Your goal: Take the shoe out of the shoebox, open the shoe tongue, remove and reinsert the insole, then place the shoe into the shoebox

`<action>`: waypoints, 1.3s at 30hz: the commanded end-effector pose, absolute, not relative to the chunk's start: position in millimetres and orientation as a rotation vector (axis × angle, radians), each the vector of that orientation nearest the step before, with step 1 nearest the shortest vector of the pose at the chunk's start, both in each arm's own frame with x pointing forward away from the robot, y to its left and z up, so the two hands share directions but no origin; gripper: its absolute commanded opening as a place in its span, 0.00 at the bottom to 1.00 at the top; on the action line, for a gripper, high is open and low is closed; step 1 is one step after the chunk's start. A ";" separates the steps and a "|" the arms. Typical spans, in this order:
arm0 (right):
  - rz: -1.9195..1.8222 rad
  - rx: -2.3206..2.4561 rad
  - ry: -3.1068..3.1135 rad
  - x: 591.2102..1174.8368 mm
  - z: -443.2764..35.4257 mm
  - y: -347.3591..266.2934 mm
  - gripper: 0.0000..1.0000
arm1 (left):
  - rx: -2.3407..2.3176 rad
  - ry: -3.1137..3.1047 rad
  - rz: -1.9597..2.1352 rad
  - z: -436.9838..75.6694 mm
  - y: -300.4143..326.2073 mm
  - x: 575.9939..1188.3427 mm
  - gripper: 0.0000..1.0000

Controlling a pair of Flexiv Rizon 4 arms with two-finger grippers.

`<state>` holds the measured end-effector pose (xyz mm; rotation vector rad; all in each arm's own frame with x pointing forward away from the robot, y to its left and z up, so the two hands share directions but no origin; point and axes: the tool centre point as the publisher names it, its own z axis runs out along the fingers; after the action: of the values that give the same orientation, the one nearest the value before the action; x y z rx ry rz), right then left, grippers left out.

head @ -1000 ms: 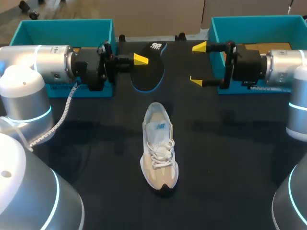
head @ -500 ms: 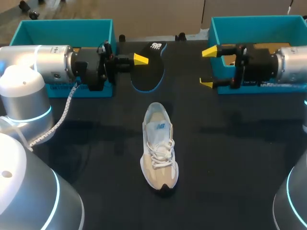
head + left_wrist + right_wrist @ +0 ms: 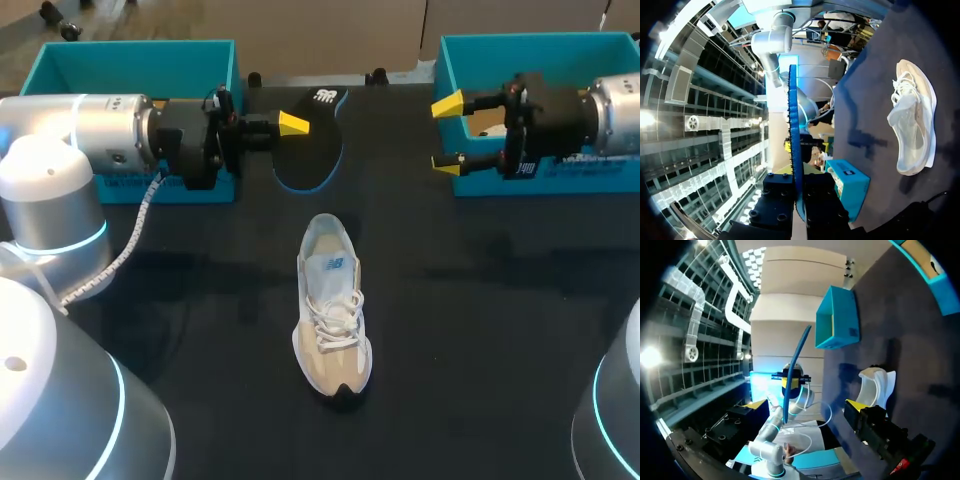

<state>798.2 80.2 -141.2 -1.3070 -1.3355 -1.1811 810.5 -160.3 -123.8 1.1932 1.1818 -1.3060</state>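
Table (image 3: 500, 300) — left tool (image 3: 290, 125) grips insole (image 3: 310, 160).

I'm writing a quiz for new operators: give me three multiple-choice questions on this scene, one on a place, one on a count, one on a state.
1. Where is the shoe?
A. in a box
B. on the table
C. in a gripper

2. How many teal shoeboxes are on the table?
A. one
B. two
C. three

3. The right gripper is:
A. open and empty
B. shut on the insole
C. shut on the shoe

Answers:
1 B: it lies on the black cloth, clear of both grippers.
2 B: one stands at each far corner.
3 A: its yellow tips stand apart with nothing between; the left gripper holds the insole.
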 end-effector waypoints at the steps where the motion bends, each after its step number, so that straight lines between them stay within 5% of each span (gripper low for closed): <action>1: -1.179 -1.312 -1.338 796.7 -140.5 80.0 1.00 | 1.193 1.181 -1.305 -124.2 -161.3 810.3 0.00; 39: -1.179 -1.312 -1.338 796.7 -140.5 80.0 1.00 | 0.426 2.069 -2.201 -112.6 -139.4 785.5 0.00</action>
<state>797.2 80.4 -141.5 -1.3074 -1.3345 -1.1840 782.7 -140.9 -115.7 0.6325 1.9264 -1.9983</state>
